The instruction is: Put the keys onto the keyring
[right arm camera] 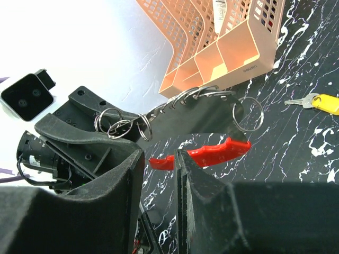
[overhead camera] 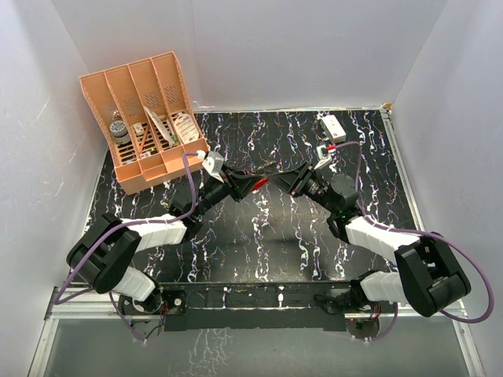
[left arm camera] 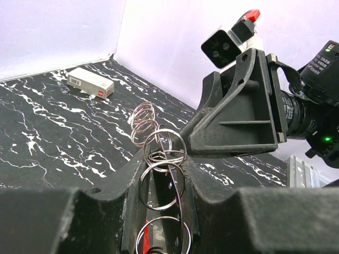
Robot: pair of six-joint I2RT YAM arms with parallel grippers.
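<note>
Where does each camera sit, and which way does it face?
Top: above and behind, looking down on the table; left arm and right arm show.
Left wrist: looks past its own fingers and the rings at the right pincer.
Right wrist: looks past its own fingers and the keyring at the left pincer.
Shared: both wrist views show the rings.

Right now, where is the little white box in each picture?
Top external: the white box lies at the upper right, on the table's far side near the back wall.
Left wrist: the white box is at the upper left, lying by the wall.
Right wrist: not in it.
Shared landmark: the black marbled table.
</note>
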